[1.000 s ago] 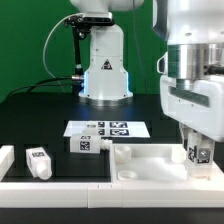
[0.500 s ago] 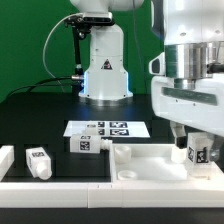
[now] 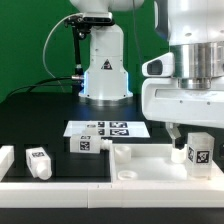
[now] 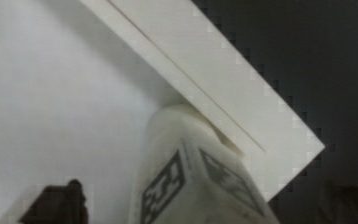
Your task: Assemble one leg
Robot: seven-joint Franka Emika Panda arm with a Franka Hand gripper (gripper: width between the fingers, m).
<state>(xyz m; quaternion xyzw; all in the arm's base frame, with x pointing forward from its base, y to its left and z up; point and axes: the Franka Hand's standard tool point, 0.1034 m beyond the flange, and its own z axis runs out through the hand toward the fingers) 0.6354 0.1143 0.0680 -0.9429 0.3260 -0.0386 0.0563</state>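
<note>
1. Since the job is to fit one leg, the end effector hangs over the big white panel, having released the leg upright, tag outward, seemingly with its lower end at a recess.
2. Two spare legs lie on the table, off the panel's edge toward the exterior view's left, with the marker board behind.
3. Only the wrist view shows the leg's rounded end beside the panel's rim; whether they touch, I can't tell.
</note>
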